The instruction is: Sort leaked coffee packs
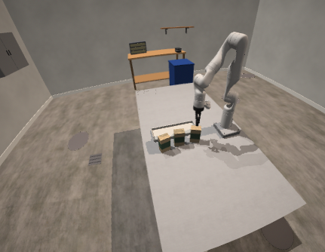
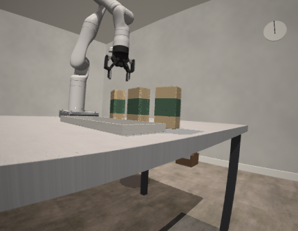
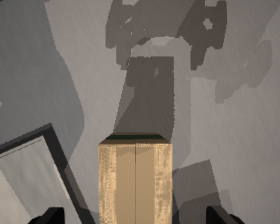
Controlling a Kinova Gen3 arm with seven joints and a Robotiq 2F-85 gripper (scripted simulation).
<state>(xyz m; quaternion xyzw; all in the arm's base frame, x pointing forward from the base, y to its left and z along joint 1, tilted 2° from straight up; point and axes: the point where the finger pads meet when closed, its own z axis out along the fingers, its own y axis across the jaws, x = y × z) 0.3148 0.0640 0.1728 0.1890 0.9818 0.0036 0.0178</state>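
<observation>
Wrist view has the gripper (image 2: pixel 120 74) open and empty above the pack nearest the arm base (image 3: pixel 135 182), standing beside the tray (image 2: pixel 113 125); descending straight, I'd expect the fingers to pass either side of it.

In the wrist view the pack (image 3: pixel 135 182) runs off the bottom edge — only its top and a sliver of green band show. The fingertips are just dark corners at the lower edge. The tray (image 3: pixel 26 175) is cut by the left edge. In the exterior view the arm's (image 2: pixel 99 21) upper links leave the frame, and the tray (image 2: pixel 113 125) hides the packs' feet.
</observation>
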